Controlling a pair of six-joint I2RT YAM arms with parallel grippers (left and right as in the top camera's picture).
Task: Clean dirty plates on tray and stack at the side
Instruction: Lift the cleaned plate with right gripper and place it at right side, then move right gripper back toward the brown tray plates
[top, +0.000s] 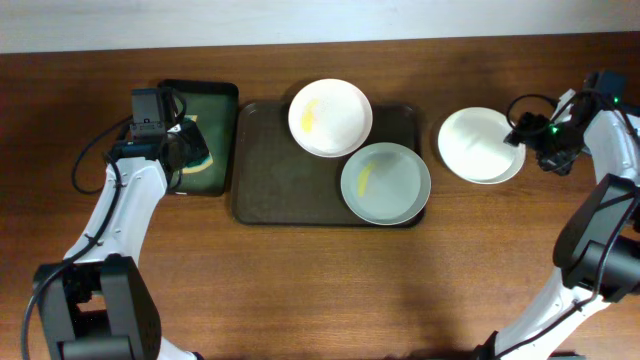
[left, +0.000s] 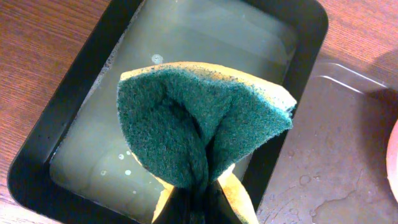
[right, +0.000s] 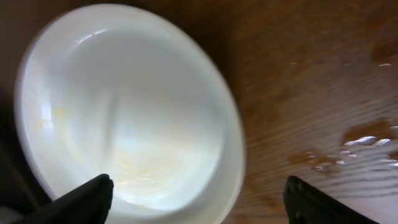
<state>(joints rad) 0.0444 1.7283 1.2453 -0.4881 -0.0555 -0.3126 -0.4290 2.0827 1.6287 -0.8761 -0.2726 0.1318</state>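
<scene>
Two white plates lie on the dark tray (top: 280, 190): one at the back (top: 330, 117) with a yellow smear, one at the front right (top: 385, 183) with a yellow streak. A third white plate (top: 480, 145) lies on the table right of the tray; it fills the right wrist view (right: 124, 112), with faint yellowish marks. My right gripper (top: 528, 132) is open at that plate's right rim, one finger over the plate, one over the wood (right: 199, 199). My left gripper (top: 185, 145) is shut on a green and yellow sponge (left: 199, 124) over the black basin (left: 50, 155).
The black basin (top: 215, 95) holds cloudy water and stands left of the tray. Water drops lie on the wood (right: 367, 134) by the right plate. The tray's left half (left: 336, 143) is wet.
</scene>
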